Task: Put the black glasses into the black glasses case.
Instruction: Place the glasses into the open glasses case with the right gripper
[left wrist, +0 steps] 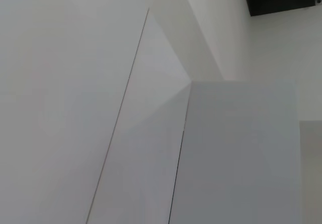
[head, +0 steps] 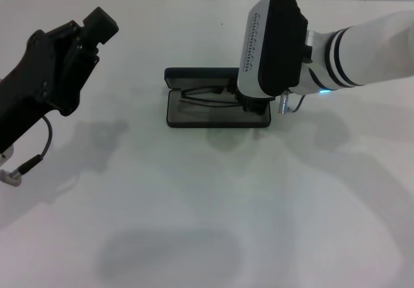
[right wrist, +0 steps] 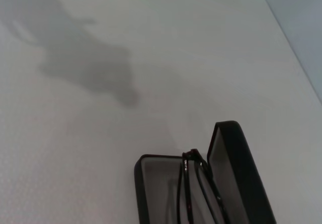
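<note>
Left end effector state unclear; black glasses held just over open black glasses case, right end effector overhead.

Glasses case sits open mid-bench, lid up at the far side. Glasses hang just over its tray, held by the right tool. Right tool is over the case's right end; left tool well off to the left.
</note>
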`<action>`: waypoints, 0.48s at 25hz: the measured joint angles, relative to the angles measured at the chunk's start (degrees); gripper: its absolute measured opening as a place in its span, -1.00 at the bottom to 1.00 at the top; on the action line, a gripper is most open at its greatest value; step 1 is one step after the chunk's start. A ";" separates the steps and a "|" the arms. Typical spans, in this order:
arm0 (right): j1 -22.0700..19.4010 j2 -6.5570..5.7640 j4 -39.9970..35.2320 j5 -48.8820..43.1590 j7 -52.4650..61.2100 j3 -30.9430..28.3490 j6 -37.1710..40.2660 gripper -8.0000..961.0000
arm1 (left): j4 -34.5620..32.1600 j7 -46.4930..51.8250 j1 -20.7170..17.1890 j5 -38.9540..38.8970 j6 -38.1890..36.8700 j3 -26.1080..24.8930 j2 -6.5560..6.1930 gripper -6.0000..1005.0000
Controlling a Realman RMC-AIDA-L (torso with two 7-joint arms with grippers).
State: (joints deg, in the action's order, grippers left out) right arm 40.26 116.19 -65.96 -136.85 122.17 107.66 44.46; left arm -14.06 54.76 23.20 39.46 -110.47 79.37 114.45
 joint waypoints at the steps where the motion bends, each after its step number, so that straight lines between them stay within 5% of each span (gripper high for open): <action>1: 0.00 0.00 0.08 0.00 0.00 0.00 0.01 -0.87 | 0.00 -0.03 0.00 0.00 0.00 0.00 0.00 -0.93; 12: 0.00 0.00 0.36 0.01 0.00 0.00 0.01 -0.84 | 0.00 -0.17 -0.22 0.00 0.00 0.00 -0.02 -0.93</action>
State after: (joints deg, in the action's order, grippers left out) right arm 40.26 116.19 -65.59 -136.84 122.17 107.66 44.47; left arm -14.06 54.59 22.98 39.46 -110.47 79.36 114.43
